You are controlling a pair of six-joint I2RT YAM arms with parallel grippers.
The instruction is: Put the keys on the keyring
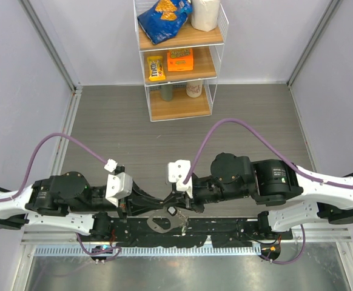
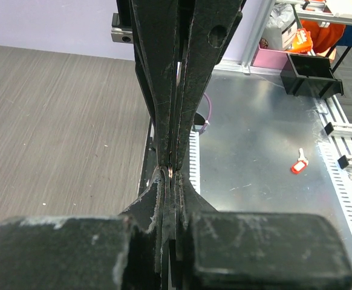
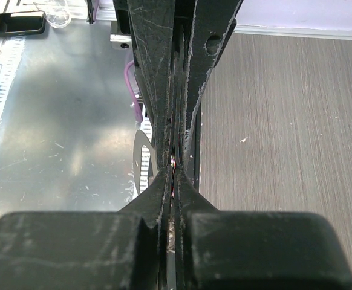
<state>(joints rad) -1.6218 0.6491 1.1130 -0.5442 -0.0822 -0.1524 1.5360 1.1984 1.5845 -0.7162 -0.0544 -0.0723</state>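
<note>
Clamped shut just above the keyring (image 1: 158,223): left gripper (image 1: 162,206) and right gripper (image 1: 179,205), each pinching something thin, unidentifiable. No keys visibly threaded; threading probably all left.

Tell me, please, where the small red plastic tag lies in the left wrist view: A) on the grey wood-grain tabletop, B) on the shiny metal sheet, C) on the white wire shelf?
B: the small red plastic tag lies on the shiny metal sheet.
</note>
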